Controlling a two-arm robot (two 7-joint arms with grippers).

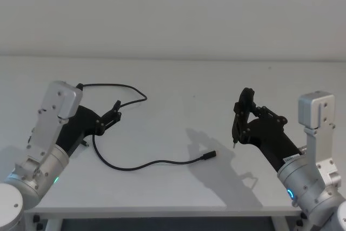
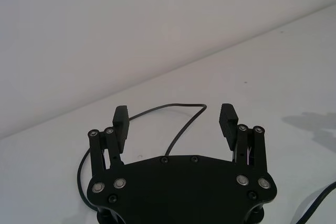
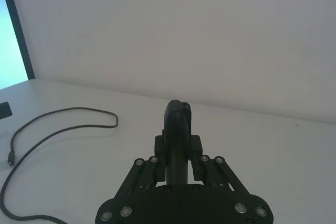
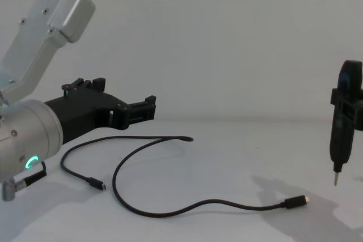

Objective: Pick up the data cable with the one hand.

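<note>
I see the left gripper (image 1: 116, 111) hanging a little above the white table (image 1: 178, 106) on the left side. It is wide open and has hold of nothing. The green ring glows on its silver wrist.

The data cable (image 1: 157, 161) lies flat on the table. It makes a long loop at the left. The bend of this loop reaches out past the left gripper, and one strand passes below it, but the two do not touch. From there the cable curves toward the middle of the table, and one plug (image 4: 298, 200) rests there, near the front edge.

The right gripper (image 1: 241, 116) is above the right side, well apart from the cable. It is closed around a black tool (image 4: 340, 134), which points its thin tip down.
</note>
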